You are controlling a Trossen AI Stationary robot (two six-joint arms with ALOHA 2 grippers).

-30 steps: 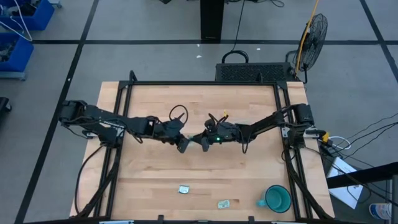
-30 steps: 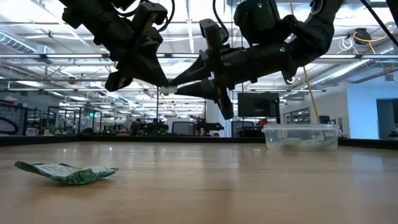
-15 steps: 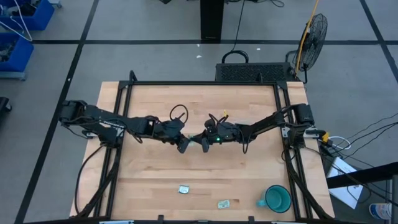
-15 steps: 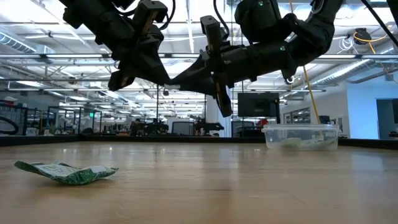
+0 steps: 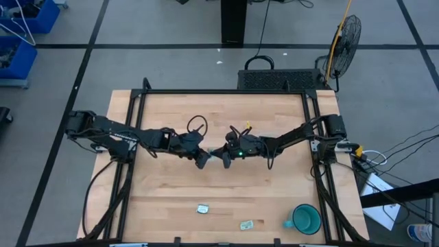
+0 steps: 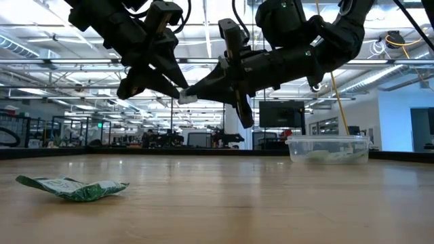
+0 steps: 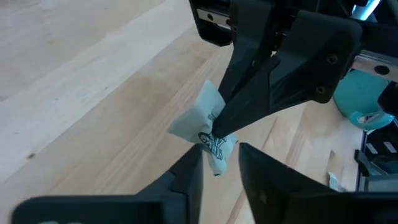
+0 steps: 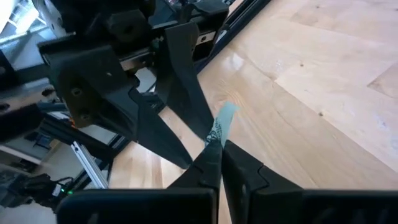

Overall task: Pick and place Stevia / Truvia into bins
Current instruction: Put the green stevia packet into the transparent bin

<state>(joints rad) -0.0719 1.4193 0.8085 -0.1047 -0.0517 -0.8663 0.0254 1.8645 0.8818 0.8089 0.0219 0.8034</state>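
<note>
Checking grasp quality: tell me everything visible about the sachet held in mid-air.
The sachet is small, flat paper, pale green-white with dark print, slightly creased. It is well above the table, pinched at one end by the shut right gripper; the left gripper's open fingers flank its other end.

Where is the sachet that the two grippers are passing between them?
The sachet hangs in the air above the table's middle, pinched by the right gripper, with the left gripper open around it.

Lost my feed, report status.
Right hand shut on sachet, mid-air over table centre. Left hand open around its end. Nothing blocking.
</note>
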